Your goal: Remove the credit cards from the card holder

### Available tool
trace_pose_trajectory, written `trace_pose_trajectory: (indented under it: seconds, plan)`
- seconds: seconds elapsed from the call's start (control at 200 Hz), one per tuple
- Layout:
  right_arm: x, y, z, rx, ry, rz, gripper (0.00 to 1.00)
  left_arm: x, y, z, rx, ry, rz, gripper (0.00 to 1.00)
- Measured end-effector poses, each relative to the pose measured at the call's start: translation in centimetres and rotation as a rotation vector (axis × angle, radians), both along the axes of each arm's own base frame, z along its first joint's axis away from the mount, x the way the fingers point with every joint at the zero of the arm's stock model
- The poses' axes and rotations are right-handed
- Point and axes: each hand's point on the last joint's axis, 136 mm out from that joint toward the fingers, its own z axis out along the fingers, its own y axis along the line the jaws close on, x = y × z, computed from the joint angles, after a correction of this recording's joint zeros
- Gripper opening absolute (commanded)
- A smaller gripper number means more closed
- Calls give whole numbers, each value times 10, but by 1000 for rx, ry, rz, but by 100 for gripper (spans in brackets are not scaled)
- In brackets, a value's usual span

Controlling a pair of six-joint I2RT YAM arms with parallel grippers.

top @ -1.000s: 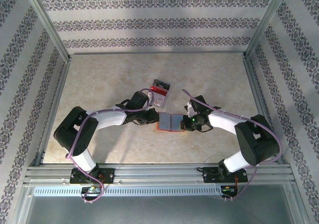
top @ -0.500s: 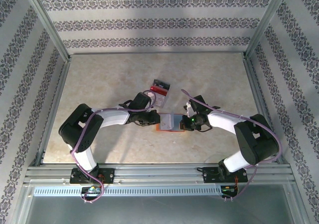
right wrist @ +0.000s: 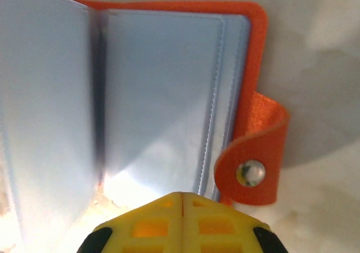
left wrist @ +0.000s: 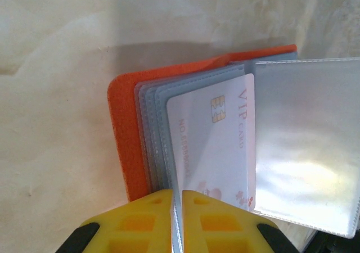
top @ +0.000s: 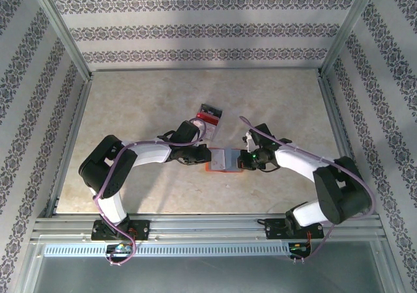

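Where card holder [top: 223,159] lies open — beige marbled tabletop [top: 143,104], patterned walls [top: 195,19].

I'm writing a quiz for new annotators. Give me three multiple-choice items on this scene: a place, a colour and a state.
1. Where does the clear plastic box with red contents lie?
A. Just beyond the orange-red folding card holder, on its far side.
B. At the table's near edge.
C. Against the right wall.
2. What colour is the chip card in the holder?
A. Black.
B. White.
C. Green.
3. The card holder is:
A. snapped shut.
B. rolled up.
C. lying open.
Key: A, the top view shows it behind the holder. B, the left wrist view shows it white. C, its rounded snap tab lies unfastened.
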Motion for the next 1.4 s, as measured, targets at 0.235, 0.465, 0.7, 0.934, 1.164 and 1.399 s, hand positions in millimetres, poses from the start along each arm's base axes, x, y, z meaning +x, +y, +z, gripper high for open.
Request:
trace_pose_trajectory:
  seconds: [0.235,0.465,0.7,0.934,1.164,1.399]
  plan:
    - [15,6,54,58,-128,-2,1,0,0,-1,2,2,0,13]
    - [13,54,83,205,-140,90,1,0,0,-1,2,2,-1,13]
    - [14,88,74,221,-103,132,1,1,-1,-1,1,0,-1,13]
    - [21,97,60,184,-83,135,0,3,-2,-1,1,1,-1,13]
    - [20,88,43,109,-51,119,0,3,-2,-1,1,1,-1,13]
    - [17,71,33,1,-41,117,0,3,-2,-1,1,1,-1,13]
